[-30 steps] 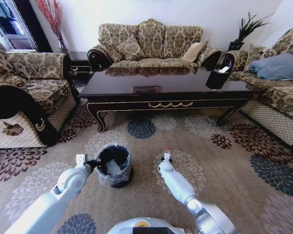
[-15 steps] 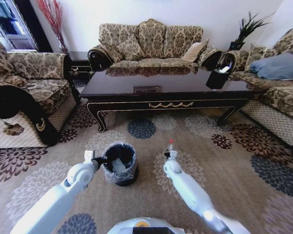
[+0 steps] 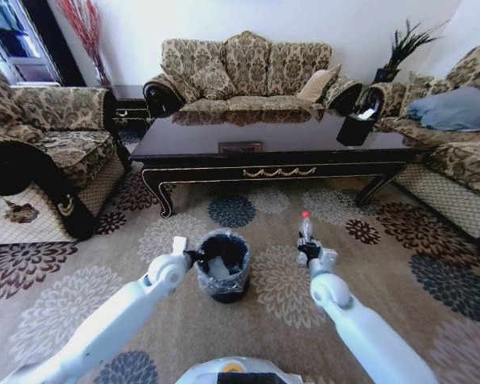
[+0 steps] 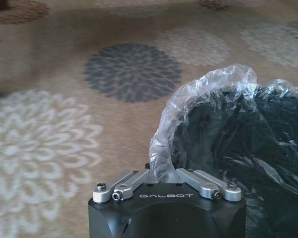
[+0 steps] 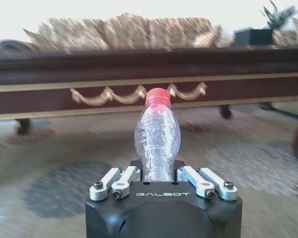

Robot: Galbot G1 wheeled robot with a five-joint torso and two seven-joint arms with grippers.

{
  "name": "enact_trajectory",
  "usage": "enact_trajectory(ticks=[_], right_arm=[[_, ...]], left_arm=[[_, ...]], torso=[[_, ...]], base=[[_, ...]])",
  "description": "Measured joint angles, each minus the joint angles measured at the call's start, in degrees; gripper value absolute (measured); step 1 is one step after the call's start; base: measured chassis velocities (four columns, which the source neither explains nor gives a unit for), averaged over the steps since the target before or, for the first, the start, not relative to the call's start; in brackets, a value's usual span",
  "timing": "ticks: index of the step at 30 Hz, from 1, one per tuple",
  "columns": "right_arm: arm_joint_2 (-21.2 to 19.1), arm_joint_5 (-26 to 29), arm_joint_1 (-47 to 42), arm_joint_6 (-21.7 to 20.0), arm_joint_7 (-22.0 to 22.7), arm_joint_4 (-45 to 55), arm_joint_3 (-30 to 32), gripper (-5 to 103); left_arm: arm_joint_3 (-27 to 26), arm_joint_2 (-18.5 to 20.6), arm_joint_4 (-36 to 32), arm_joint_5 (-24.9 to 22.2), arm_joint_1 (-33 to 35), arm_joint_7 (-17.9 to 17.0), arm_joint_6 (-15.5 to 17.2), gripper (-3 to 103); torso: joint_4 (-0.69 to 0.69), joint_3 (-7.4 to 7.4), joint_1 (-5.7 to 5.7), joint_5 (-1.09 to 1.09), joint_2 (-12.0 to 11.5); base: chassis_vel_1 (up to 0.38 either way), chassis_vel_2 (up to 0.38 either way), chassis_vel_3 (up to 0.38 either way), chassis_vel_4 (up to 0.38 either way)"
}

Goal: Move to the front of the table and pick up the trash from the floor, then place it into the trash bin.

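The trash I hold is a crumpled clear plastic bottle (image 3: pixel 306 226) with a red cap, upright in my right gripper (image 3: pixel 308 250), which is shut on its lower part. In the right wrist view the bottle (image 5: pixel 157 139) rises from between the fingers of the right gripper (image 5: pixel 159 174), facing the table (image 5: pixel 139 69). My left gripper (image 3: pixel 194 256) is shut on the rim of the trash bin (image 3: pixel 224 290), pinching rim and liner (image 4: pixel 203 94) in the left wrist view. The bin sits left of the bottle, on the floor (image 3: pixel 384 264) in front of the table (image 3: pixel 272 140).
A whitish scrap (image 3: pixel 216 266) lies inside the bin. Sofas stand to the left (image 3: pixel 40 144), behind the table (image 3: pixel 248 68) and to the right (image 3: pixel 456 136). A black tissue holder (image 3: pixel 356 128) sits on the table's right end. Open carpet lies around both arms.
Both arms have reached forward and to the right. The bin has moved right with the left gripper. The bottle has gone right and farther from me.
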Motion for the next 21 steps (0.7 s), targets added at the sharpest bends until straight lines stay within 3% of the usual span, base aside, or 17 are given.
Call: enact_trajectory(ticks=[7,14,21], right_arm=[[0.6,-0.7,-3.4,2.1,-2.5,8.2,-0.8,26],[1.3,-0.7,-7.6,2.8,-4.2,12.7,-0.4,26],[3.4,-4.0,-12.0,4.6,-7.1,13.8,-1.4,26]], left_arm=[[7.0,-3.9,0.7,-2.2,-4.8,-3.8,0.7,3],[10.1,-6.2,2.3,-4.7,-7.3,-5.4,0.9,3],[12.9,-8.9,4.0,-5.2,-9.2,-7.1,0.8,3]], torso=[[0.03,0.0,0.0,-0.02,0.0],[0.01,0.0,0.0,-0.01,0.0],[0.0,0.0,0.0,-0.02,0.0]], base=[[0.0,0.0,0.0,0.0],[0.0,0.0,0.0,0.0],[0.0,0.0,0.0,0.0]])
